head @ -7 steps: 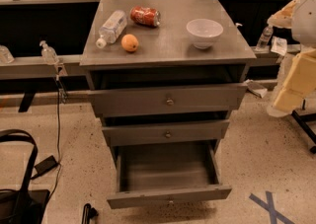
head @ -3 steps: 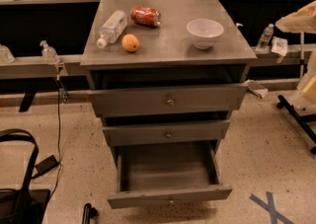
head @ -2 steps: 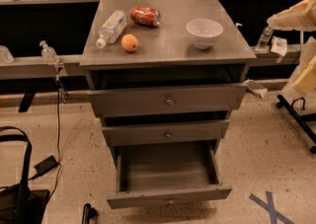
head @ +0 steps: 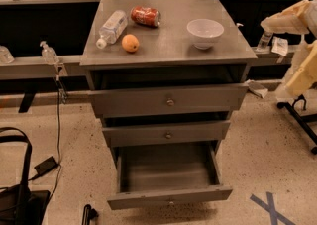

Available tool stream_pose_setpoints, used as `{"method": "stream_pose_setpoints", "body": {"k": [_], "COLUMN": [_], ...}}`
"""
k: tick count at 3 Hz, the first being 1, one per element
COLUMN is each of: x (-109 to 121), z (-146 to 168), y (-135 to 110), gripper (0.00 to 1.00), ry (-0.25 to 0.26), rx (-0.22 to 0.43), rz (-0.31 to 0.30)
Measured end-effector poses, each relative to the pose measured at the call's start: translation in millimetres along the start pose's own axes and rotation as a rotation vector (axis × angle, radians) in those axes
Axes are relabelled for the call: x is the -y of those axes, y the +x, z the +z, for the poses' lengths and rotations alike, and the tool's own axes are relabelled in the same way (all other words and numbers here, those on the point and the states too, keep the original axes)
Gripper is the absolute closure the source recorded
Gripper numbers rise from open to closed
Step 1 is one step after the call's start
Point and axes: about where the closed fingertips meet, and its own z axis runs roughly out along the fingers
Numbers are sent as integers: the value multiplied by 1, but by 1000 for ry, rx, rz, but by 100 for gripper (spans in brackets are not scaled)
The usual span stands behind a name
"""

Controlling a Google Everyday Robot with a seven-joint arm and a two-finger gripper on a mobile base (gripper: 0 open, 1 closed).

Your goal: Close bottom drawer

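Observation:
The bottom drawer [head: 169, 196] of the grey metal cabinet [head: 168, 45] is pulled far out. Its deep tray looks empty and a small round knob [head: 171, 202] sits at the centre of its slim front. The middle drawer [head: 167, 134] and the top drawer [head: 168, 101] stick out a little. Only cream-coloured fingers of my gripper [head: 297, 45] show at the right edge, to the right of the cabinet and well above the bottom drawer. My gripper is open.
On the cabinet top lie a plastic bottle [head: 112, 27], a red can [head: 145, 16], an orange [head: 130, 43] and a white bowl [head: 205, 32]. A black bag [head: 17, 199] and cable lie on the floor at left. Blue tape [head: 270, 208] marks the floor at right.
The gripper's cream fingers have shifted at the right edge, first drawing back, then coming in a little. The drawers and the things on top have not moved.

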Motion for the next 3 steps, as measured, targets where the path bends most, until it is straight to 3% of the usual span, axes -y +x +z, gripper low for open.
{"method": "stream_pose_setpoints", "body": {"k": [1, 2, 3], "x": [-6, -31, -46], "z": [34, 115, 168], "y": [-14, -7, 10], "gripper": [0, 0, 0], "ry": [-26, -64, -38], "rx": [-19, -117, -207], "rz": [-55, -134, -198]}}
